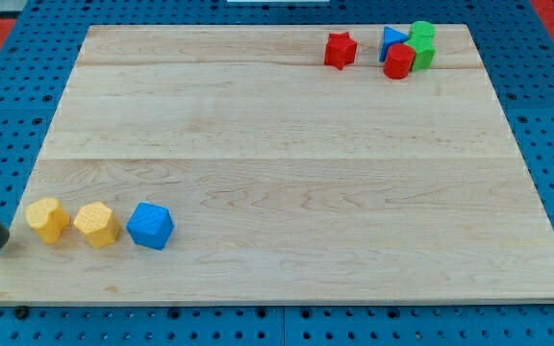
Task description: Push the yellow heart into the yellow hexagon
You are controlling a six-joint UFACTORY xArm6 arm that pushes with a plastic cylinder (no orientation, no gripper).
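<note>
Probably light, rigid and slidey, the yellow heart (46,219) wants pushing at its nine-o'clock side, near my tip (5,240) (a bare rod, no hand to open or close), toward the yellow hexagon (96,224) at three o'clock.

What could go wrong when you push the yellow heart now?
1. The yellow heart sits near the board's left edge, where my tip waits just left of it; a skewed push might slide it off.
2. The yellow hexagon lies right beside the blue block, so a hard push could shove both along.
3. An off-centre hit might make the heart slip past the hexagon.
</note>
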